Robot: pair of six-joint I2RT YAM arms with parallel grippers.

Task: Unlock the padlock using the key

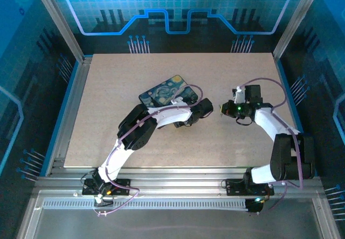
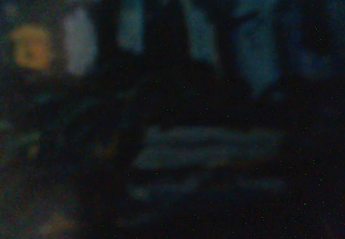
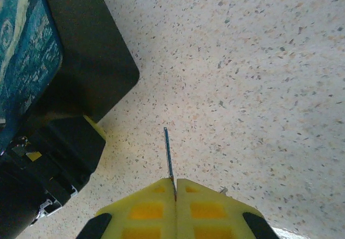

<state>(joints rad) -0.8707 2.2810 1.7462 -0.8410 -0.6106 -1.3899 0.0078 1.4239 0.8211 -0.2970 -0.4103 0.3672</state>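
Top view: both arms reach in to mid-bench [image 1: 108,136]. Landmark = blue swirl-print case [image 1: 161,91], lying flat at bench centre, long axis skewed.

L claw [image 1: 207,109]: just off the case's near-right corner, forearm crossing the case's near edge. Claw state: cannot tell. Top view too small, and L wrist cam is dark and badly blurred, with only an orange-yellow blob [image 2: 31,48] at upper left, not identifiable.

R claw [image 3: 176,184]: to the right of the case, just beyond the L claw, tip-to-tip with it across a small gap, pointing back toward the case. Yellow fingers [image 3: 145,209] clenched together, grasping the key [image 3: 168,153]. Key seen edge-on as a thin dark blade sticking straight out of the finger seam, held above the speckled bench surface, not touching anything else. Blade tip is aimed past the case's right side. R wrist cam also shows the case's edge at far left w/ the L claw's black body next to it.

Padlock: cannot pick it out in any view. No contact betw. key and L claw visible.
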